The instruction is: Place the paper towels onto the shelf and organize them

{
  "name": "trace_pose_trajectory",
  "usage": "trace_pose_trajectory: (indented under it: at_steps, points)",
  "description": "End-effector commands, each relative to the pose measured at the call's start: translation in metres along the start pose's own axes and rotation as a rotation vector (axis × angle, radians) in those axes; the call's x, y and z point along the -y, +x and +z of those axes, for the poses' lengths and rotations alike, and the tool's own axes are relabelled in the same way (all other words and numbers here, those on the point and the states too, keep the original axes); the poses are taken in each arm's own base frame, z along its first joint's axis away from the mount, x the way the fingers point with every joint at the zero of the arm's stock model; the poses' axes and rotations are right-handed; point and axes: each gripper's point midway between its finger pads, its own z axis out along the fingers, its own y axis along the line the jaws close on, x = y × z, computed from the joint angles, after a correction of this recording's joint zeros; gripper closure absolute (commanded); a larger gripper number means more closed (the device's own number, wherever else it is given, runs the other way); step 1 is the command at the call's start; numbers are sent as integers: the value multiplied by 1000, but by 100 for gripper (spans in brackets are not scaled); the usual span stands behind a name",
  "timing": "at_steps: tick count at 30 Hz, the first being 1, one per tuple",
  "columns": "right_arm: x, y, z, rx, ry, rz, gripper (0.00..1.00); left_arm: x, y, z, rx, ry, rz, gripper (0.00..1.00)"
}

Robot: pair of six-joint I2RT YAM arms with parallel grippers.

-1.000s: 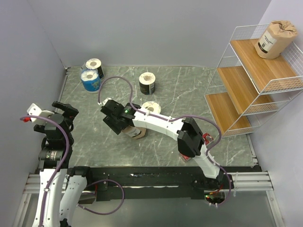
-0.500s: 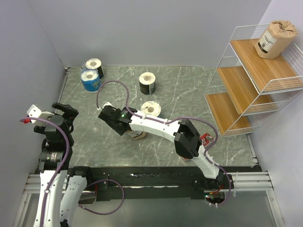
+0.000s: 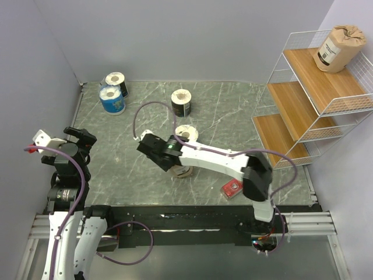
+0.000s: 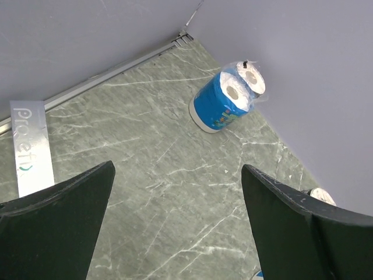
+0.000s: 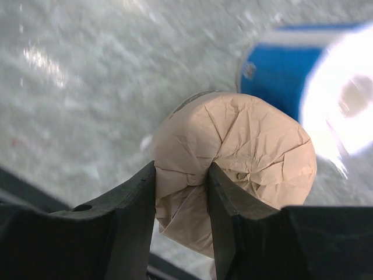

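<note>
My right gripper (image 3: 175,165) is shut on a brown kraft roll (image 3: 183,171), pinching the crumpled wrapper at its end (image 5: 233,151) just above the table. A blue roll (image 3: 186,133) stands right behind it and shows blurred in the right wrist view (image 5: 280,76). A black roll (image 3: 182,103) stands farther back. A blue roll (image 3: 111,100) and a black roll (image 3: 116,81) sit in the far left corner. The second brown roll (image 3: 339,48) stands on the top tier of the shelf (image 3: 303,108). My left gripper (image 3: 78,140) is open and empty at the left.
A flat red box (image 3: 232,188) lies near the front edge beside the right arm. In the left wrist view the blue roll (image 4: 224,105) stands against the wall corner. Grey walls bound the left and back sides. The two lower shelf tiers hold nothing.
My right gripper has carried the brown roll to the right and nearer the front edge. The right arm's elbow swung right, uncovering the red box. The left arm has not moved.
</note>
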Motion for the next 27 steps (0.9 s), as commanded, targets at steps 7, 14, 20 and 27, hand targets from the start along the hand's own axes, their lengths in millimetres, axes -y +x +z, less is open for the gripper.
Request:
trace_pose_trajectory:
  at_steps: [7,14,20,27]
  points:
    - [61,-12,-108,223,64,58,57,10,-9,-3,27,49,-25,3]
    - [154,-32,-183,332,381,23,57,17,-4,-4,3,82,-18,4]
    - [237,-53,-254,438,604,44,56,20,-3,-5,-3,99,-14,4]
    - [337,-34,-331,479,893,157,56,24,-1,-7,-13,124,-11,3]
